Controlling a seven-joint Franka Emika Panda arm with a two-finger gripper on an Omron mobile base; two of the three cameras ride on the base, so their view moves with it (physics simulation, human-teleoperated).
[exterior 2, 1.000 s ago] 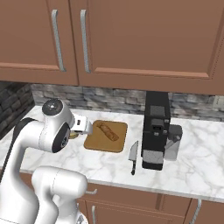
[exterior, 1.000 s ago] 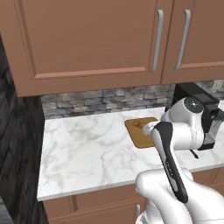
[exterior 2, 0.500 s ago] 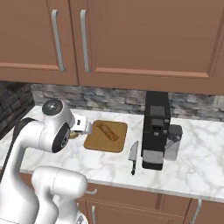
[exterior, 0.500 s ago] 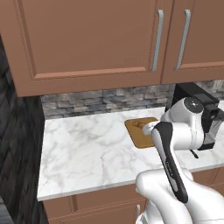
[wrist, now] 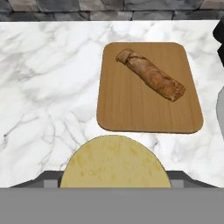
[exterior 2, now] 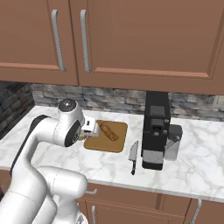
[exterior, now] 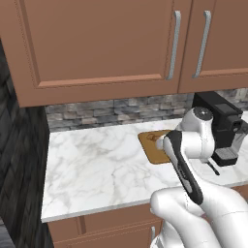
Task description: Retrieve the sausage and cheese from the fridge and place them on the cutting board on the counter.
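Cheese point(wrist: 113, 162) sits between the gripper's jaws, a pale yellow, round, mottled lump at the bottom of the hand view, so the gripper point(wrist: 113, 181) is clamped on the cheese at a fairly wide spread. It hangs over bare counter point(wrist: 48, 87), just short of the near edge of the board point(wrist: 131, 109), not yet above it.

Judging by how things lie, the task looks well past halfway. An elongated orange-brown roll point(wrist: 151, 79) lies diagonally on the board's upper half, resting flat and well inside the rim; it is paler than a dark red sausage should be, so I cannot say for sure that it is the sausage. If it is, only the cheese is left: carry it forward over the board, lower it onto the free wood near the front edge, and let go.

The board is a flat brown wooden rectangle with rounded corners, lying on white grey-veined marble in front of the stone backsplash. In the right base view the gripper point(exterior 2: 87, 130) hovers at the board's point(exterior 2: 114, 145) left edge, with a knife point(exterior 2: 133, 155) and a black coffee machine point(exterior 2: 156, 129) just beyond the right side.
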